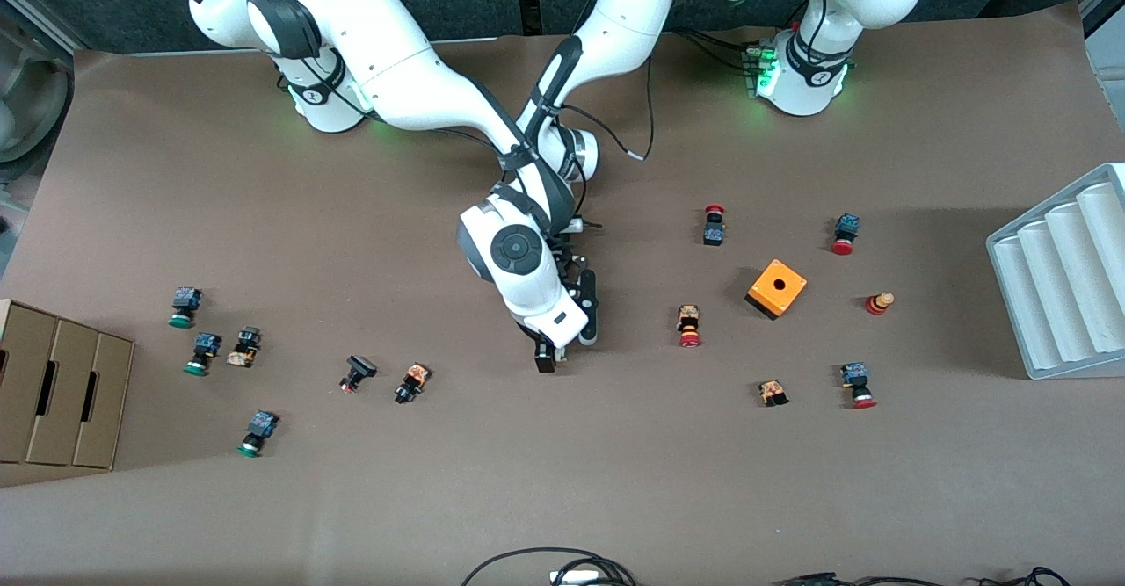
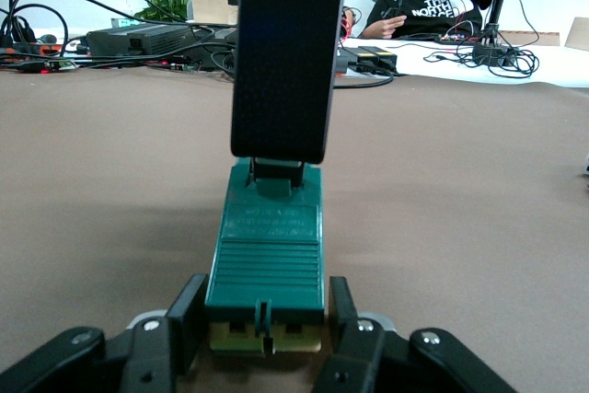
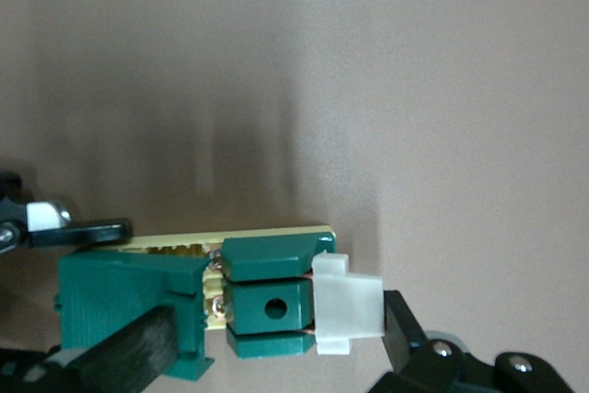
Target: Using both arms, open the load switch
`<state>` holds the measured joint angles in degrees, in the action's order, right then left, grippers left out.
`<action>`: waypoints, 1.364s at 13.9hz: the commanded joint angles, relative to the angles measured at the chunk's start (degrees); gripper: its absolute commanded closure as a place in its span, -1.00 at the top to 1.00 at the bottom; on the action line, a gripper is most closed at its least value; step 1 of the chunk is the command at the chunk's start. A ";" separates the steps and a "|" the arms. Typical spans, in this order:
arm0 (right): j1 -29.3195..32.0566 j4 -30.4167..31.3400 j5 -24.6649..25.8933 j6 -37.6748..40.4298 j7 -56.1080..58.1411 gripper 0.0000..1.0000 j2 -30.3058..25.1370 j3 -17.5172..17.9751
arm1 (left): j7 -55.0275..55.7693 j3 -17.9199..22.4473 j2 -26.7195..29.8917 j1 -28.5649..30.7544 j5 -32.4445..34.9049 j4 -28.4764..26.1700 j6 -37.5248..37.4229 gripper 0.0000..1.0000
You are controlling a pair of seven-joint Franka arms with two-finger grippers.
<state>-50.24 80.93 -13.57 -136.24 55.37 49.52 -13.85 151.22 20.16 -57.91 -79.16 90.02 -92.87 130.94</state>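
The load switch (image 2: pixel 267 250) is held just above the brown table near its middle: a dark green ribbed block on a cream base. My left gripper (image 2: pixel 265 319) is part open around its near end, with one finger (image 2: pixel 189 319) at each side. My right gripper (image 3: pixel 276 319) is shut on the other end along its length, one finger (image 3: pixel 124 352) on the green body and the other against the white end (image 3: pixel 345 315). A short green section (image 3: pixel 267 306) stands slightly apart from the main body, and cream shows in the gap. In the front view both hands meet, left gripper (image 1: pixel 587 327) beside right gripper (image 1: pixel 552 356), and hide the switch.
An orange cube with a hole (image 1: pixel 777 287) and red-capped push buttons (image 1: pixel 689 326) lie toward the left arm's end. Green-capped buttons (image 1: pixel 202 353) lie toward the right arm's end. A cardboard box (image 1: pixel 53 393) and a grey ridged tray (image 1: pixel 1063 278) stand at the table's ends.
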 commanded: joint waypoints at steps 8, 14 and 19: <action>-1.08 1.52 0.13 2.21 -0.27 -0.34 -0.13 0.85 | 1.09 0.67 -1.94 -0.11 0.60 1.46 0.02 0.21; -1.17 1.52 0.04 -1.13 -0.62 -0.34 1.72 0.85 | 1.01 0.67 -1.95 -0.11 0.69 1.46 0.02 0.27; -0.82 1.43 -0.22 -1.13 -0.45 1.00 1.54 0.76 | 1.00 0.67 -1.95 -0.11 0.69 1.46 0.02 0.33</action>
<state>-50.28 81.05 -13.57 -138.44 55.36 50.77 -13.86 151.22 20.17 -58.07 -79.17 90.15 -92.72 130.85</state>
